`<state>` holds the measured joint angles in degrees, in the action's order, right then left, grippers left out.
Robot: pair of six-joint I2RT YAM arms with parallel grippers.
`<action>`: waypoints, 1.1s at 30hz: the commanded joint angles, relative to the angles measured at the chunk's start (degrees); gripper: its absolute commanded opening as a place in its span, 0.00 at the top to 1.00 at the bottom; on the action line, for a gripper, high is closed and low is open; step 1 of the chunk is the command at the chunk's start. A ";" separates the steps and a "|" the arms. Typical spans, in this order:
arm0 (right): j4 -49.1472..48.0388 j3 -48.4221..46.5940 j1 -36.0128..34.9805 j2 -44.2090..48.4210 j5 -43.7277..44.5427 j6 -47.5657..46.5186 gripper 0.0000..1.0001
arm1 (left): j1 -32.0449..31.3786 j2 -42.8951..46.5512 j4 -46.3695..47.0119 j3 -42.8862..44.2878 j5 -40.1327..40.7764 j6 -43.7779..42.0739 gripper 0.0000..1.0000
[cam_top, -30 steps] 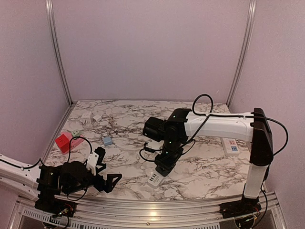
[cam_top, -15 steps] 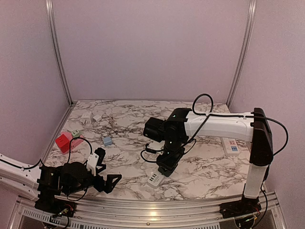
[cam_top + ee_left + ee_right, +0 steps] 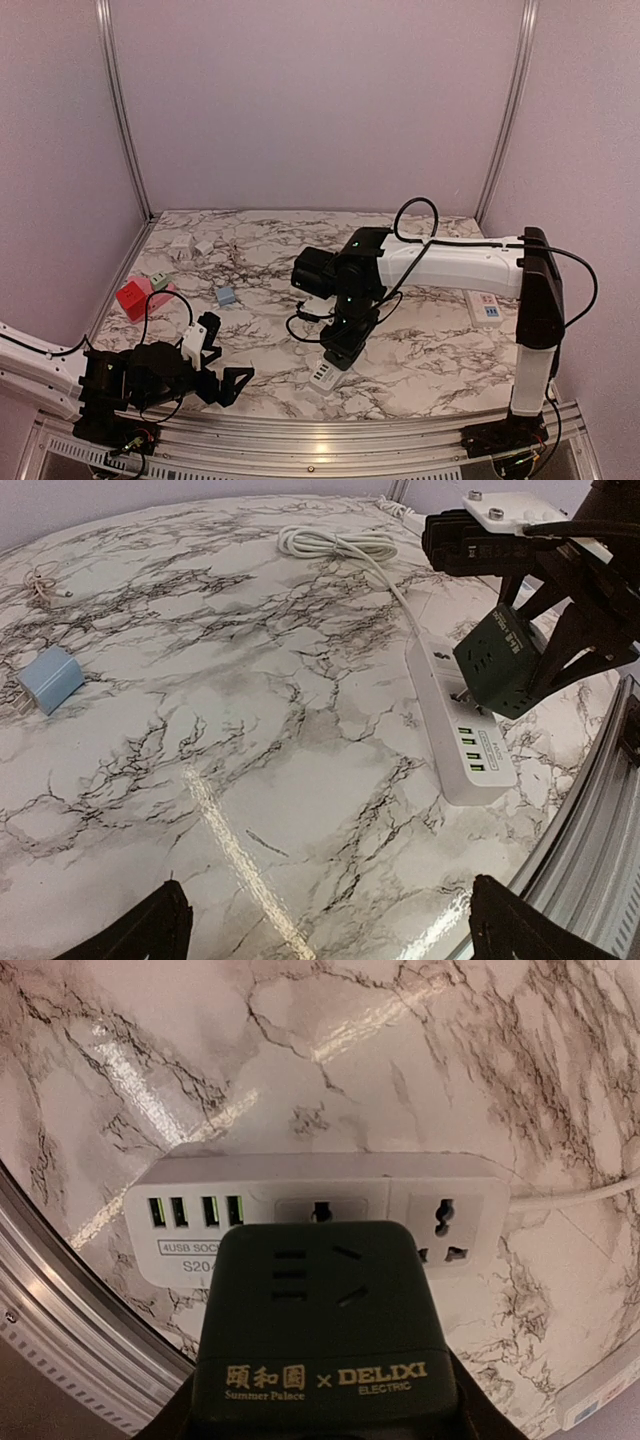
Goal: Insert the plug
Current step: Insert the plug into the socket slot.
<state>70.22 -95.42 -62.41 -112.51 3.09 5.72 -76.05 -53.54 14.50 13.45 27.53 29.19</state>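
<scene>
**Plug held over the strip, not yet seated**

The dark green plug (image 3: 500, 660) is gripped by the right tool (image 3: 342, 354), whose jaws are partly closed around it. It is held tilted just above the sockets of the white power strip (image 3: 452, 742), near the front edge of the bench (image 3: 430, 350). Insertion is judged not yet done: alignment and pressing down remain. The left tool (image 3: 224, 358), near left, is spread wide and nothing is held in it

The right claw (image 3: 338, 356), gripping the dark green adapter (image 3: 500, 660), has edged slightly left above the white power strip (image 3: 323, 378); it has possibly dipped lower too.
</scene>
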 commanded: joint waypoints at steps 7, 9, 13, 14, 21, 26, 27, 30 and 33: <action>1.36 -0.97 -0.34 1.10 2.22 0.79 1.00 | -0.15 0.87 1.58 -1.15 0.82 0.08 0.01; 1.14 -0.47 -0.34 1.11 1.79 0.79 1.00 | -0.15 0.89 1.67 -1.15 0.77 0.20 0.01; 0.54 0.52 -0.54 0.60 0.52 0.45 1.00 | -0.15 0.75 1.76 -1.31 0.77 0.25 0.01; 0.54 0.62 -0.66 0.48 0.37 0.43 1.00 | -0.15 0.74 1.76 -1.32 0.77 0.27 0.01; 0.82 0.36 -1.26 0.81 -0.69 -0.15 1.00 | -0.15 1.41 1.76 -1.50 0.77 0.17 0.01; 0.52 1.11 -1.30 0.00 -0.65 -0.27 1.00 | -0.15 1.18 1.80 -1.24 0.86 -0.01 0.01; 0.53 1.11 -1.26 -0.52 -0.49 -0.24 1.00 | -0.15 1.02 1.82 -1.16 0.82 -0.08 0.01; 0.53 0.86 -1.26 -1.77 -0.32 -0.18 1.00 | -0.15 0.60 1.85 -0.81 0.71 -0.18 0.01; 0.51 0.83 -1.03 -2.45 0.02 0.02 1.00 | -0.15 0.58 1.76 -0.69 0.60 -0.22 0.01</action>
<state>70.72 -94.98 -63.09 -112.57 3.68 5.74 -76.03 -52.88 15.14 12.53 27.53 29.34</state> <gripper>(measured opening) 0.517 0.988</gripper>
